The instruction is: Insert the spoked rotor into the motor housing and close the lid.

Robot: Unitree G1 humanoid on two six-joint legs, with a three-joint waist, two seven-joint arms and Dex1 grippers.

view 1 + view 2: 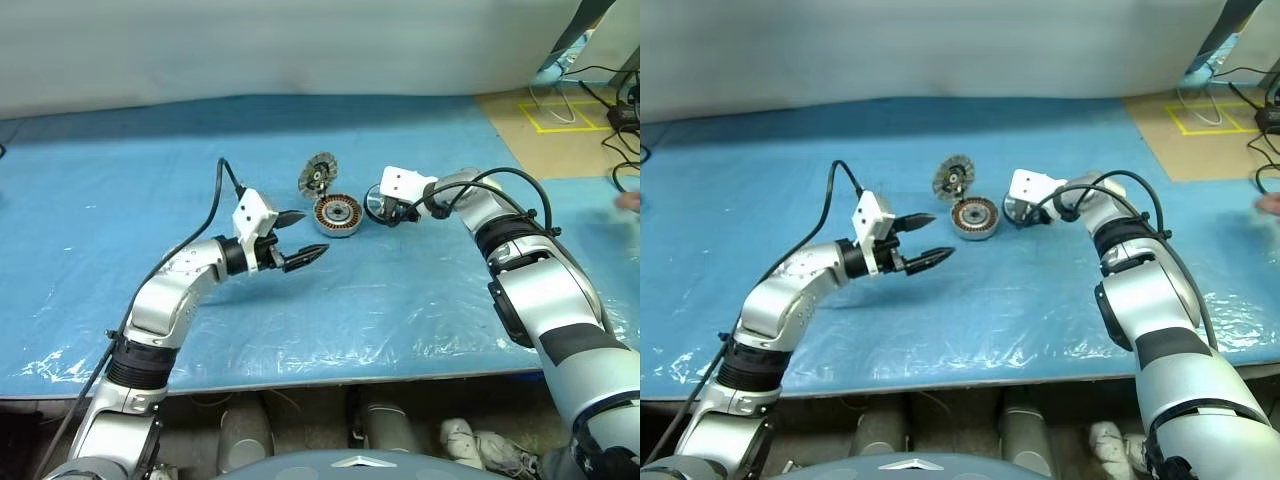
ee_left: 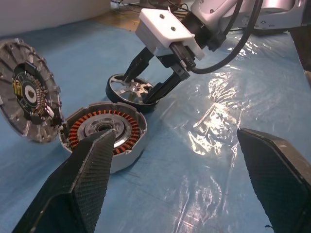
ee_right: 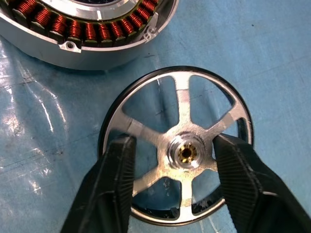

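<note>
Silver: one spoked rotor [image 3: 182,155], one motor housing [image 1: 337,215], one lid [image 1: 318,175].

Bright, even light; glare on the plastic sheet [image 2: 214,126]; sharp pictures.

The two head views look forward and down from above over the blue tabletop [image 1: 100,200], far enough back to take in both arms; they are a stereo pair with nearly the same field, the right eye's content sitting slightly leftward. The left wrist view looks low and nearly level along the left end effector [image 2: 194,179] across the tabletop, near the motor housing [image 2: 104,136] and the tilted lid [image 2: 26,97], and faces the right end effector [image 2: 150,82] over the spoked rotor [image 2: 129,90]. The right wrist view looks steeply down, very close over the rotor, sharing the rotor and the housing's edge with the left wrist view
</note>
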